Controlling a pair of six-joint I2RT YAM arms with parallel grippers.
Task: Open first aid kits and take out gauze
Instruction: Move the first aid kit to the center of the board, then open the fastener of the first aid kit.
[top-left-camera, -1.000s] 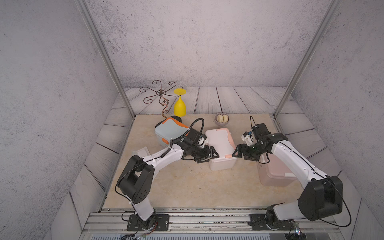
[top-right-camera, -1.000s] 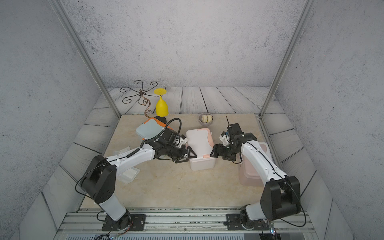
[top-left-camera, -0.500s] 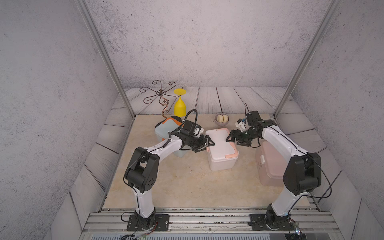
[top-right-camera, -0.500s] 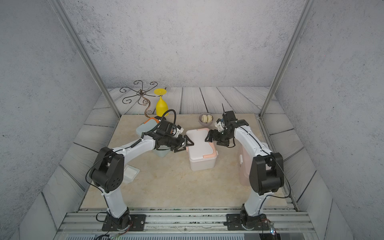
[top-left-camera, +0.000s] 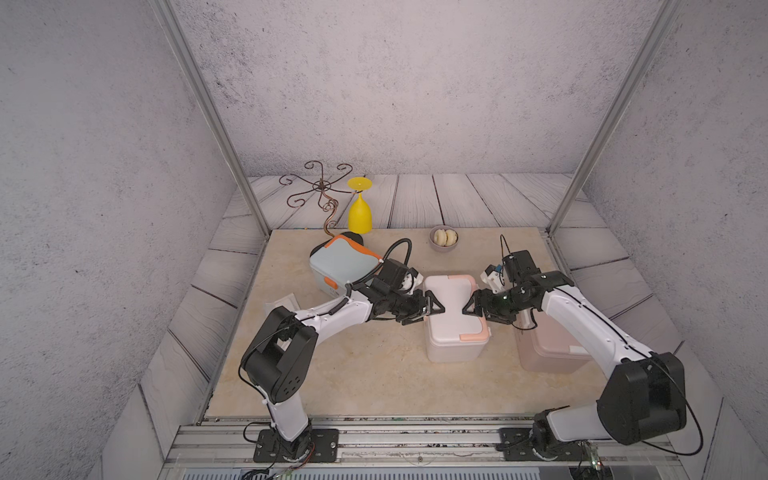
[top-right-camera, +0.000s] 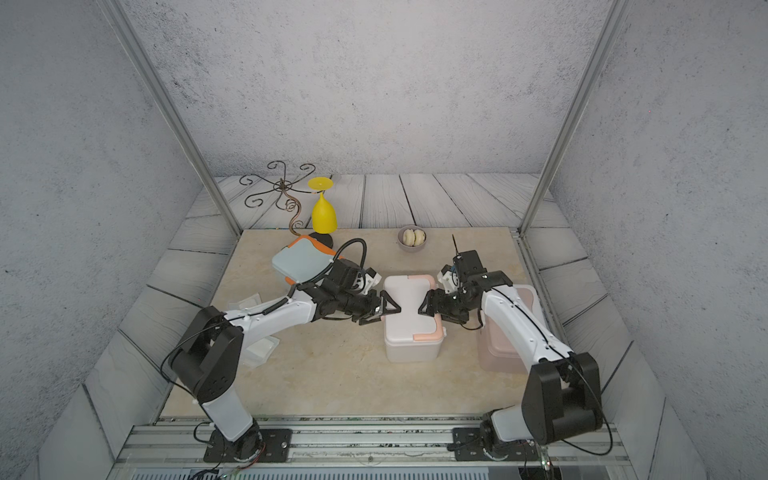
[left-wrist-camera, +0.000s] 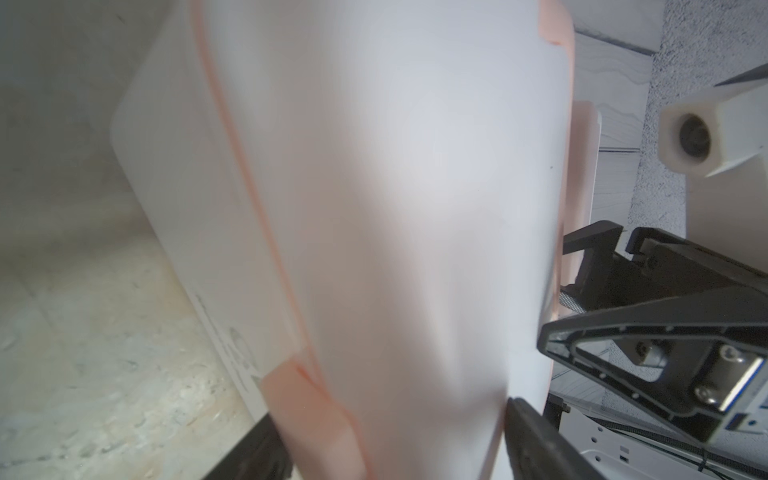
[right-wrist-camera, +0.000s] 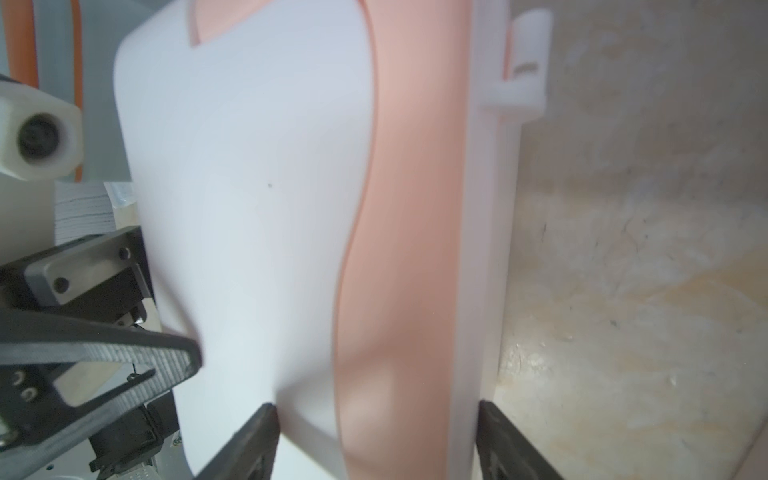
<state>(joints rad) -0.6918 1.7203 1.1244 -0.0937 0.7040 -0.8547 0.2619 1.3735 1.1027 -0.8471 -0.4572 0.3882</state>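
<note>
A: What had shifted?
B: Both arms, and the white kit (top-left-camera: 452, 291) between them, had come nearer the tabletop's (top-left-camera: 374, 374) front.
A: Why flanked so?
B: Seemingly to brace the closed lid: the left end effector (top-left-camera: 432, 311) clamped one rim; the right end effector (top-left-camera: 473, 313) straddled the other, grip unclear. The pink kit (top-left-camera: 544, 357) crowded the right arm. White packets (top-right-camera: 264, 351), possibly gauze, lay beside the left arm.

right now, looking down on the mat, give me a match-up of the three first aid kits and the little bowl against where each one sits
Things:
1 grey-blue kit
2 white kit with peach trim
3 pink kit
4 grey bowl

Places:
a middle of the mat
b back edge, near the middle
c right side, partly under the right arm
d back left, by the yellow goblet

Pairs: 1-d, 2-a, 3-c, 4-b
</note>
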